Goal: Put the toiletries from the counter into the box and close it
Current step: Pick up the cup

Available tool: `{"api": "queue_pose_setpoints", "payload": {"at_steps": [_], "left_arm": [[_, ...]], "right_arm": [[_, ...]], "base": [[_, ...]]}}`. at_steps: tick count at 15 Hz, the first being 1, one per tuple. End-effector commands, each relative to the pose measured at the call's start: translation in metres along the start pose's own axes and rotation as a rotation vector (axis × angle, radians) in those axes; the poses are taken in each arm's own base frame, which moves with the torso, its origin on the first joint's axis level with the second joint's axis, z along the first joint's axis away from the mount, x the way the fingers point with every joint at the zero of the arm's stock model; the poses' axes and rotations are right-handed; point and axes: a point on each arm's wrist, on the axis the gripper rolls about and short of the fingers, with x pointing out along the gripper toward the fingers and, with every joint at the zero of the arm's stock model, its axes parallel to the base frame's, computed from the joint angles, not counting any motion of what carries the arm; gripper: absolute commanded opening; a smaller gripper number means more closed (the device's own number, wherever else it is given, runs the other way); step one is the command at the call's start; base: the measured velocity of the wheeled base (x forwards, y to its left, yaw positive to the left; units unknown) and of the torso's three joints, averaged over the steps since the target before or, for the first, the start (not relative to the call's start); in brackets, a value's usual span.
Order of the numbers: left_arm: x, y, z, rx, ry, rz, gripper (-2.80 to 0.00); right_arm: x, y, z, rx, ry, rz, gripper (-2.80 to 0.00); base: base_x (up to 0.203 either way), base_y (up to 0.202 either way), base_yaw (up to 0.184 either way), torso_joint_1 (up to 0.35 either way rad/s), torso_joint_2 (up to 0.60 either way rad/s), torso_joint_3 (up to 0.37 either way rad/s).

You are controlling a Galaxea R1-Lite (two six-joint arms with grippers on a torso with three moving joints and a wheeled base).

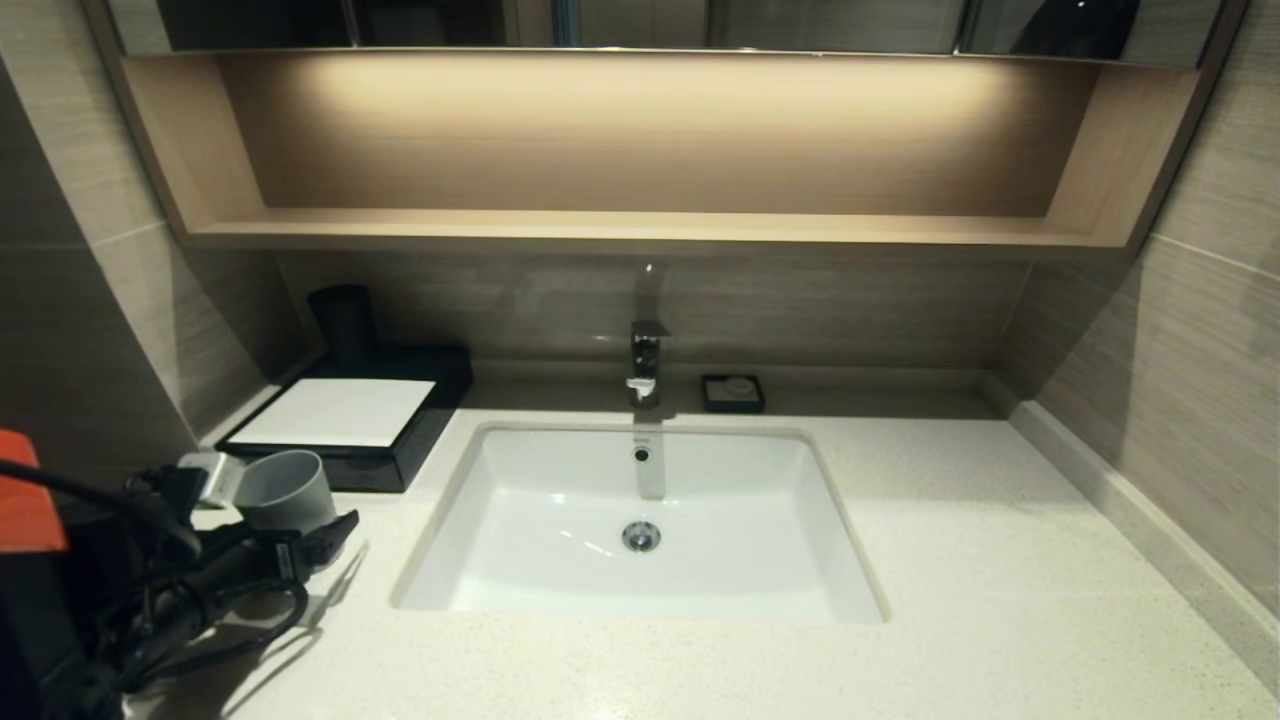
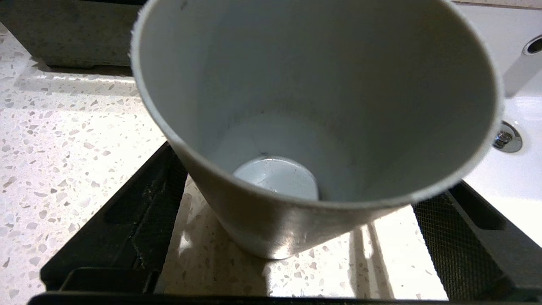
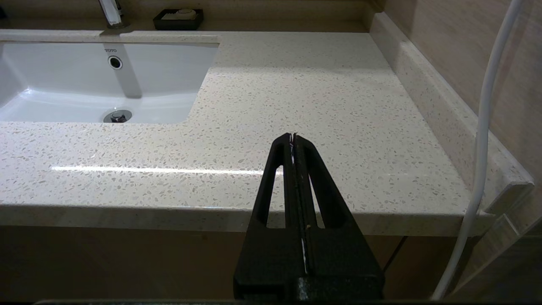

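— At the front left corner of the counter [image 1: 1000, 560], what is your left gripper [image 2: 313, 178] doing?

— I have it around the grey cup [image 1: 285, 488]. Its fingers [image 2: 127, 228] stand wide apart, one on each side of the cup. In the left wrist view I see pale counter between each finger and the cup wall, so I am not clamped on it. I look straight down into the cup's mouth, and its base seems to rest on the stone.

— And your right gripper [image 3: 293, 137]?

— It hangs off the front edge of the counter towards the right end, fingers pressed flat together, holding nothing.

— Where is the box [image 1: 400, 450]?

— It is in the back left corner of the counter, just behind the cup, with the white panel [image 1: 335, 410] flat on top. Its front looks flush from here, though I cannot tell the drawer's seam. I can make out no packets in any of my views.

— Give me a count.

— One cup, one box, one tall dark cylinder [image 1: 343, 320] behind the box. One sink [image 1: 500, 560] sits in the middle of the counter. One faucet [image 1: 647, 360] stands at its back edge, and one small black soap dish [image 1: 732, 393] just to the right of that.
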Motion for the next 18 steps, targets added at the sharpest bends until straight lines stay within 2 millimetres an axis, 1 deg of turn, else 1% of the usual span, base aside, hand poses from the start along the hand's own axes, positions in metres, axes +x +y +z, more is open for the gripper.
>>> {"api": "queue_pose_setpoints", "payload": {"at_steps": [1,18], "left_arm": [[0.0026,0.0007,0.0004,0.002,-0.009,-0.002,0.00],[0.0050,0.0014,-0.0009,-0.001,-0.005,-0.002,0.00]], "right_arm": [[0.0001,0.0000,-0.0004,0.000,0.001,0.000,-2.80],[0.0001,0.0000,-0.0004,0.000,0.001,0.000,-2.80]], "base": [[0.000,0.000,0.000,0.000,0.00,0.000],[0.000,0.000,0.000,0.000,0.00,0.000]]}}
